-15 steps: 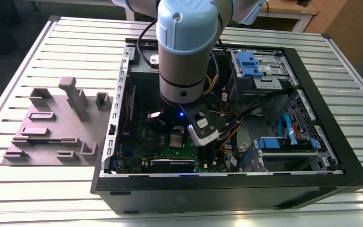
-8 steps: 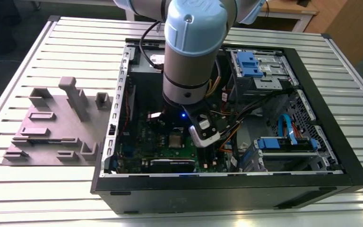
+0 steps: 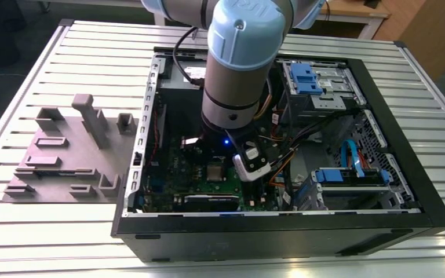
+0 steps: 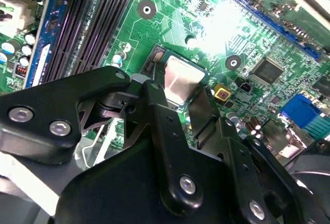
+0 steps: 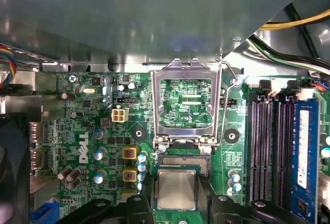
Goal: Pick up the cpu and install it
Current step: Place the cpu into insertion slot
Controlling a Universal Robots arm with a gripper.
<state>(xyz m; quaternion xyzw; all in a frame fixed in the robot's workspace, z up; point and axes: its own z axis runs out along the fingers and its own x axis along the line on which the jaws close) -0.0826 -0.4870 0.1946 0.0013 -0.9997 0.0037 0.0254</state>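
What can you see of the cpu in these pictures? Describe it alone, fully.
The cpu is a small, flat square chip with a dull silvery metal top and a thin green rim. It lies level, top up, gripped at two opposite edges by the black fingers of the hand, over the socket, whose dark contact field shows past one edge. The socket's metal frame stands open beyond it.

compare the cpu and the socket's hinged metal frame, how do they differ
The cpu is a solid silvery square; the metal frame is an open border, with green board showing through its window. The cpu is held by the gripper over the socket; the metal frame is swung open, with nothing touching it. Both are squarish bare metal.
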